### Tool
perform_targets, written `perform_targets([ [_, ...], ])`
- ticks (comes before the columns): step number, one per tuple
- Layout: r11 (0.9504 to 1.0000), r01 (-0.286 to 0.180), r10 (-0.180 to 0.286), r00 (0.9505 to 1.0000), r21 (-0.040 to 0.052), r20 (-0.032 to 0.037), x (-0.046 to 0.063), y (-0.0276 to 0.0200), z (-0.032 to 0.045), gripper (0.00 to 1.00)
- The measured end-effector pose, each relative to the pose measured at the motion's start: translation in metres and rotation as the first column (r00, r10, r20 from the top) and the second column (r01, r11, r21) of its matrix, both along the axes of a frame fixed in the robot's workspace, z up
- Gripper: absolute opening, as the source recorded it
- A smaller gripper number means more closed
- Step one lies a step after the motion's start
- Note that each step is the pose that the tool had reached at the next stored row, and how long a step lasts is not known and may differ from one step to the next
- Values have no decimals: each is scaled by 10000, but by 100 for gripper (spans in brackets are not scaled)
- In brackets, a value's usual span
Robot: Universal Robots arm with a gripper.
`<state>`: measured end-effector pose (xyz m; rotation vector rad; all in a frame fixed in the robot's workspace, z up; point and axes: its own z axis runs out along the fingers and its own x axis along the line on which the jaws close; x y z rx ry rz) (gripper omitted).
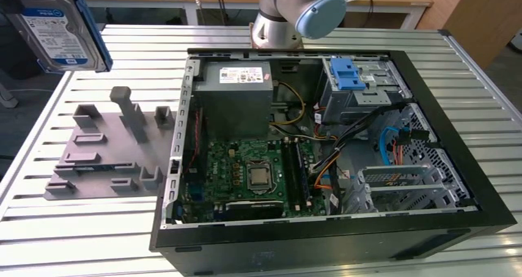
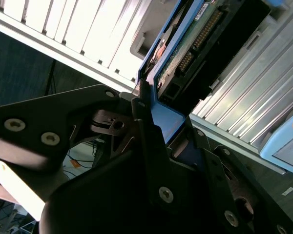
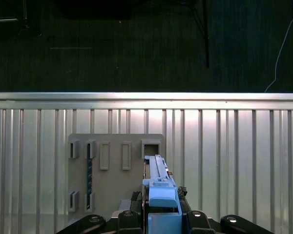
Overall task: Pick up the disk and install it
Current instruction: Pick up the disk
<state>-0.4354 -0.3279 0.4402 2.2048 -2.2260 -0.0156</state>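
Observation:
The disk (image 1: 57, 29), a silver-grey hard drive with a blue and white label and a blue bracket along its edge, hangs high above the table at the exterior view's far left. In the second wrist view my gripper (image 2: 168, 127) is shut on the disk (image 2: 195, 46), its black fingers (image 2: 142, 114) clamping the blue bracket at the near end. The first wrist view shows the disk (image 3: 158, 183) edge-on, sticking out from the gripper (image 3: 162, 217) over the grey fixture plate (image 3: 117, 170).
An open black computer case (image 1: 456, 228) lies on the slatted aluminium table (image 1: 82, 240). Inside are a grey power supply (image 1: 236, 96), a motherboard (image 1: 244, 179) and a silver drive cage with a blue latch (image 1: 346, 75). A grey fixture (image 1: 106, 148) with upright posts lies beside the case. The arm's base (image 1: 285, 14) stands behind it.

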Motion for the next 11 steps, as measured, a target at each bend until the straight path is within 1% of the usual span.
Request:
perform_targets([
  [6, 10000, 0, 0, 10000, 1, 1, 0, 0, 19, 36],
  [11, 10000, 2, -2, 10000, 1, 0, 0, 0, 54, 36],
])
